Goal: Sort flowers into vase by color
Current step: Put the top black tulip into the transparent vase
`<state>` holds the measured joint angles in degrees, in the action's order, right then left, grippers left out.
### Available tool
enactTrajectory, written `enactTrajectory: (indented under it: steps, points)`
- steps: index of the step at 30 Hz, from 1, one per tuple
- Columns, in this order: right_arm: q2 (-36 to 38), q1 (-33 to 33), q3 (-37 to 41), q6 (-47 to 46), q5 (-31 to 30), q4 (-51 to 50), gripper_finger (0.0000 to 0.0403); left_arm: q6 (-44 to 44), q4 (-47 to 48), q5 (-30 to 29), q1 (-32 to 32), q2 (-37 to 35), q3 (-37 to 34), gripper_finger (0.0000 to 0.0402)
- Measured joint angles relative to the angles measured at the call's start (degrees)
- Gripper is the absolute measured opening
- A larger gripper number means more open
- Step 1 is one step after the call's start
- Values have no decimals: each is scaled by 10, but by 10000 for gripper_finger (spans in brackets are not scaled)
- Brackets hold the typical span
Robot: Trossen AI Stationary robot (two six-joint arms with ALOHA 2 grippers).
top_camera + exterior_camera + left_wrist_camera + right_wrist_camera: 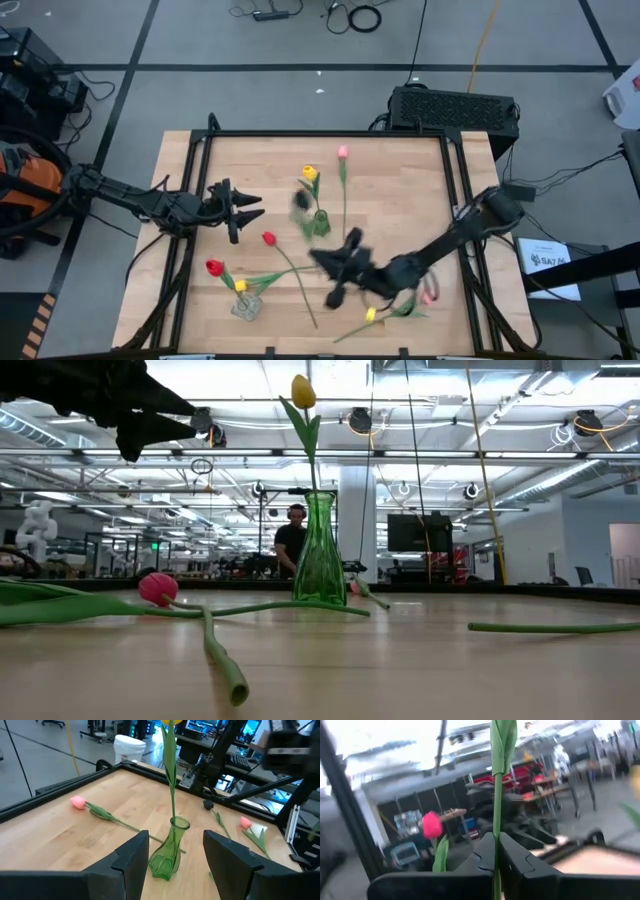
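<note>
High view puts the right gripper (340, 262) well above the middle of the table (400, 180), its fingers pinched tight on a thin green stem (497, 815); the right wrist view shows that stem running up between the two closed fingers (512, 852), with a leaf at its upper end and the flower head out of sight, so its colour cannot be told. Just beyond this gripper, toward the far edge, stands the green vase (320, 222) with a yellow tulip (309, 173) upright in it; a blurred dark shape beside the vase cannot be made out. A pink tulip (342, 153) lies past the vase, its stem running back toward the gripper. To the gripper's left lies a red tulip (268, 239), and farther left another red tulip (214, 267) rests in a clear vase (246, 306) that stands upright on the wood, with a yellow one lying beside it. Under the right forearm lie a yellow tulip (370, 314) and a pink one (428, 296). The left gripper (250, 207) hovers off the table's left part, released, its fingers (131, 857) half open with nothing between them; the green vase stands straight ahead of it, well apart. Low view shows a person (292, 540) in the room behind the vase.
</note>
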<state>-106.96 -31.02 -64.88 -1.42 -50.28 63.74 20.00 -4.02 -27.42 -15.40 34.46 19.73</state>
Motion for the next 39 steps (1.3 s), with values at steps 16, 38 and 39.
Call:
enactTrajectory:
  steps: [16,38,39]
  points:
    - [-252,61,-302,29,218,-10,0,-85,2,0,0,0,0,196]
    - [-424,80,-530,-29,310,-94,1,-85,4,-2,0,0,0,196]
    - [-424,80,-530,-29,309,-96,3,-85,4,-3,0,0,0,196]
